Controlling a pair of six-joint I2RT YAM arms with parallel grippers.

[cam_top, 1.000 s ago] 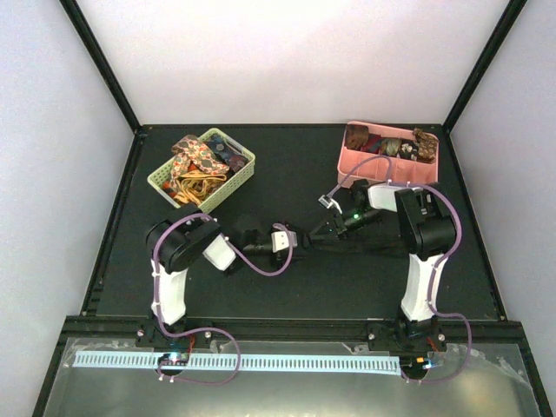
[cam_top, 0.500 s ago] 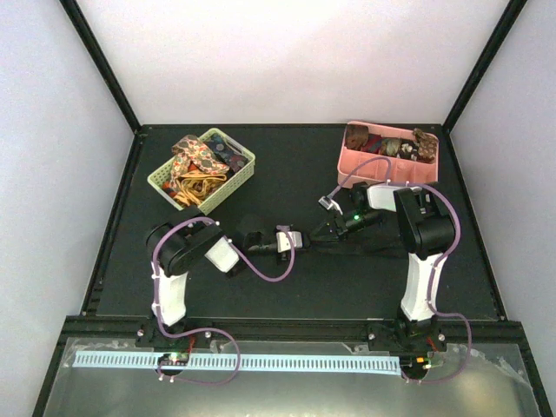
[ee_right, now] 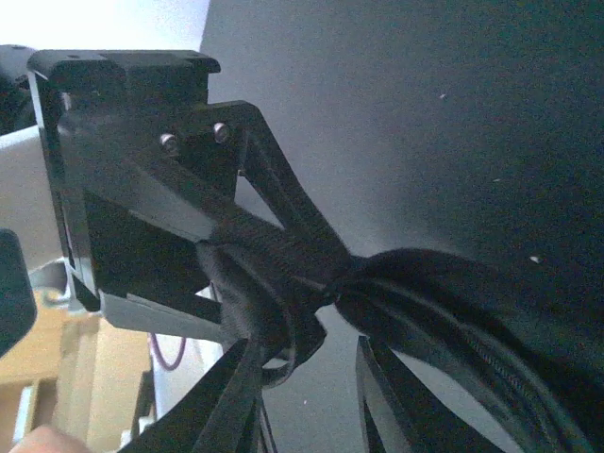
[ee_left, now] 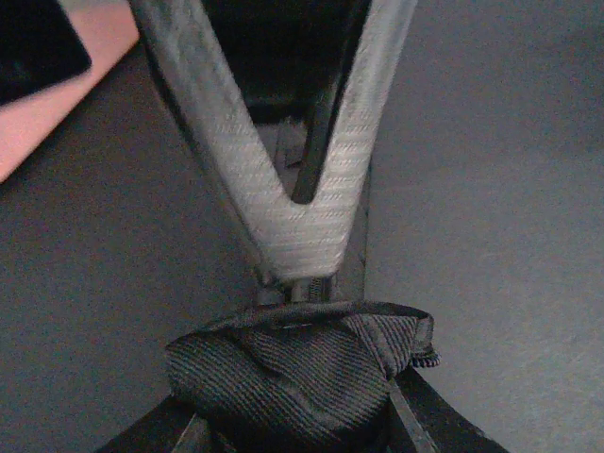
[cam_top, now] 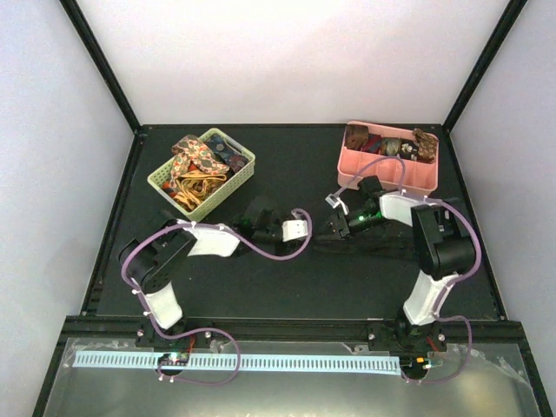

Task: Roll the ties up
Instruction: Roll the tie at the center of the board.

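A black tie (cam_top: 369, 247) lies on the dark mat, one end bunched between the two grippers. My left gripper (cam_top: 314, 232) points right and is shut on that bunched end (ee_left: 283, 363), which fills the gap in the left gripper (ee_left: 293, 420). My right gripper (cam_top: 334, 228) faces it, tips almost touching. In the left wrist view the right gripper (ee_right: 307, 363) stands slightly open with bare mat between its fingers, while the tie (ee_right: 453, 307) bulges just beyond them, pinched by the left fingers (ee_right: 283, 203). The right fingers (ee_left: 302, 222) form a pale V above the fabric.
A green basket (cam_top: 246, 162) at the back left holds several loose patterned ties (cam_top: 198, 163). A pink tray (cam_top: 382, 176) at the back right holds several rolled ties (cam_top: 358, 136). Purple cables loop along both arms.
The left gripper has closed on the tie's end. The right gripper, shut before, has opened a little and let go.
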